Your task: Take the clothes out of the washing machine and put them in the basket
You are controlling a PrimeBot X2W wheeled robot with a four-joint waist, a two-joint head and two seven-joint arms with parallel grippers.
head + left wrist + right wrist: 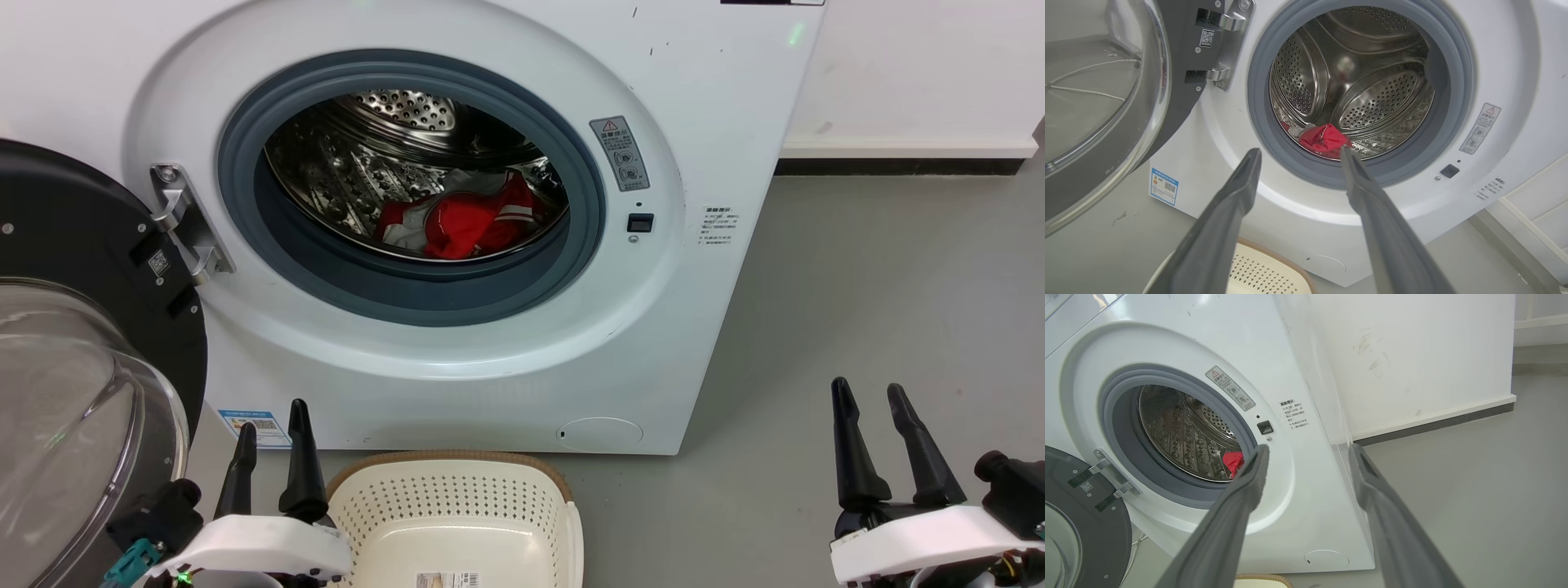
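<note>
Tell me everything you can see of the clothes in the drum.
The clothes are a crumpled heap of bright red fabric with white panels and white stripes, lying low in the perforated steel drum, toward its front, behind the grey door seal. They rest on the drum's floor; nothing else touches them. The number of garments is unclear.

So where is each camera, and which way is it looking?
Head view: up on the robot's head, looking forward and down at the washing machine and basket; left hand and right hand show at the bottom.
Left wrist view: on the left wrist, looking along its fingers into the drum.
Right wrist view: on the right wrist, looking past its fingers at the machine's front and grey floor.
All three share the red clothes.
</note>
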